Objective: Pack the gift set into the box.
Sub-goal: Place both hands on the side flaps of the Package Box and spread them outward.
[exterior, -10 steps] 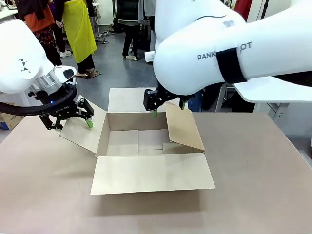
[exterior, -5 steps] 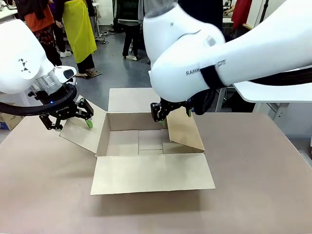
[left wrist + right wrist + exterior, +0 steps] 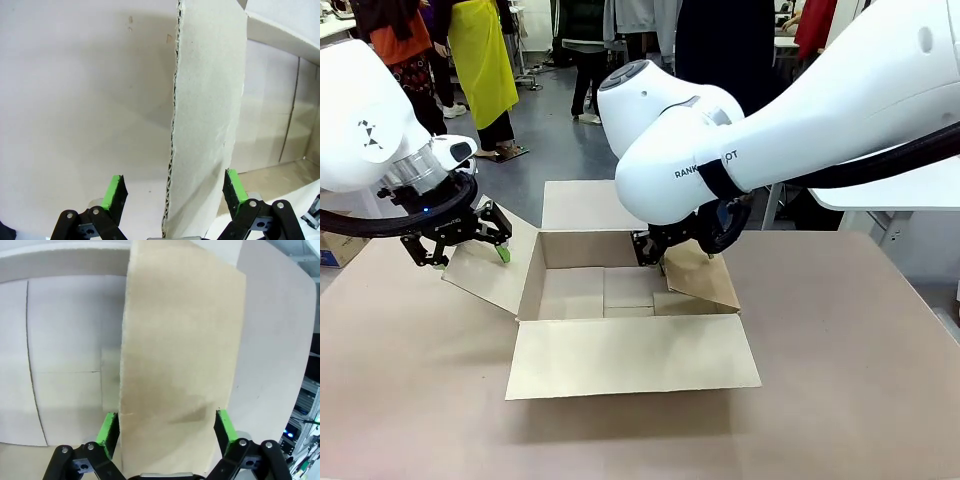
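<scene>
The box (image 3: 630,355), a large brown cardboard carton, lies open in the middle of the table with its four flaps spread and nothing inside. My left gripper (image 3: 470,246) is at the left flap (image 3: 207,100) and stands open, its green pads either side of the flap's edge. My right gripper (image 3: 656,252) reaches down at the right flap (image 3: 180,350), which stands half raised. It is open too, with that flap between its fingers (image 3: 108,431). The gift set is out of view.
The brown tabletop (image 3: 840,380) has free room in front of and to the right of the carton. Several people stand on the grey floor beyond the far edge. A small carton (image 3: 334,248) sits on the floor at far left.
My right arm has swung down and to the right, bringing its gripper lower at the right flap. The left arm and the box have not moved.
</scene>
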`<action>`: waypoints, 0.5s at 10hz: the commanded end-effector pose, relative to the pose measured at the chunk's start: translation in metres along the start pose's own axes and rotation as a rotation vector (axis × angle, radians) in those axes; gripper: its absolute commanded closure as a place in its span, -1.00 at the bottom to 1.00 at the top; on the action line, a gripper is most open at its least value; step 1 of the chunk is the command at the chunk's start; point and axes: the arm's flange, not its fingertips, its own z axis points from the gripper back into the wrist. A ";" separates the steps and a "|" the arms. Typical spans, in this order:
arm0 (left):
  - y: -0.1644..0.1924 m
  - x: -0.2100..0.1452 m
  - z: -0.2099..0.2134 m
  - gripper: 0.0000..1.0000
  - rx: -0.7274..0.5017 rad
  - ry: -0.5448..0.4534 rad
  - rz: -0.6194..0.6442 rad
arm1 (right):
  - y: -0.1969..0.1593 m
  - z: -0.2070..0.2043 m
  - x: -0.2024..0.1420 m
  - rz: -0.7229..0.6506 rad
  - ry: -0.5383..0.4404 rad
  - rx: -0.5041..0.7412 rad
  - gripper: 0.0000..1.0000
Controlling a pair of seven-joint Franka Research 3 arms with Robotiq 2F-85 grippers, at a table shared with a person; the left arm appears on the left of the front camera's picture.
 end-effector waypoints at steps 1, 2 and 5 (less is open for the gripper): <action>-0.001 -0.001 0.003 -1.00 0.012 -0.005 0.009 | -0.008 0.009 -0.004 -0.064 -0.044 -0.063 -1.00; -0.001 -0.001 0.003 -1.00 0.012 -0.005 0.009 | -0.019 0.014 -0.006 -0.078 -0.052 -0.079 -1.00; -0.001 -0.001 0.003 -1.00 0.012 -0.005 0.009 | -0.070 0.045 -0.019 -0.155 -0.125 -0.035 -1.00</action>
